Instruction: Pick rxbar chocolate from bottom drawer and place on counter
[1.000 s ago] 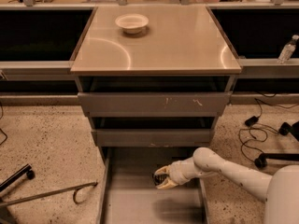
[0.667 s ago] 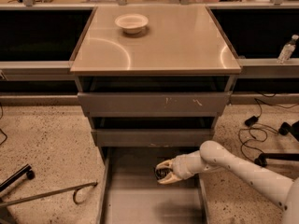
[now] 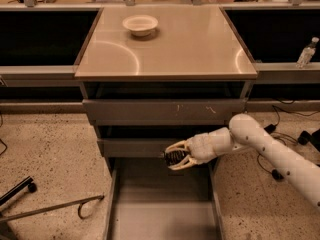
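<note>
We see the pale two-finger gripper (image 3: 169, 158) clenched around the small black-wrapped rxbar chocolate (image 3: 174, 157), above the back of the open grey metal bottom drawer (image 3: 165, 219), between its low sides. On the glossy beige counter (image 3: 195, 49), a white bowl (image 3: 140, 24) sits near the far edge.

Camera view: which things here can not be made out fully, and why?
- rxbar chocolate: camera view; the gripper, above the bottom drawer, is shut on it; the jaws cover its edges.
- bottom drawer: camera view; the lower edge cuts off its front end.
- arm: camera view; the right edge cuts it off.
</note>
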`<state>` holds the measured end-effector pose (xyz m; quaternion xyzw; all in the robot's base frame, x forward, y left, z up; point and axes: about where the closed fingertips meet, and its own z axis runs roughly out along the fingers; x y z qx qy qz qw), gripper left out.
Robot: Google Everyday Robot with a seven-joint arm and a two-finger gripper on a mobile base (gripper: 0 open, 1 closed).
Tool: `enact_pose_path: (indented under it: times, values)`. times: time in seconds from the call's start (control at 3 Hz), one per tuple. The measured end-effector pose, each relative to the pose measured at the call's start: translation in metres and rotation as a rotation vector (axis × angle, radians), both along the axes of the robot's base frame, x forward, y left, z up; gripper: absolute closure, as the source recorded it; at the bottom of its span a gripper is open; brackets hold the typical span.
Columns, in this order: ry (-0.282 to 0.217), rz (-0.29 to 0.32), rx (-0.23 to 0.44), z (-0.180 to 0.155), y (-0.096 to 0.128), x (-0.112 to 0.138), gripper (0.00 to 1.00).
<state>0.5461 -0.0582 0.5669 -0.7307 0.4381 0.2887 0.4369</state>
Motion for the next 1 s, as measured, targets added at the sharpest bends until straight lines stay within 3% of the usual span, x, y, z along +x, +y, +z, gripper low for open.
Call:
enact_pose_path:
  times: [0.33,1.0]
  values:
    - [-0.034,0.125,0.015,0.064,0.011,-0.022,1.00]
    - [-0.036,0.154,0.019,0.083,0.010,-0.021,1.00]
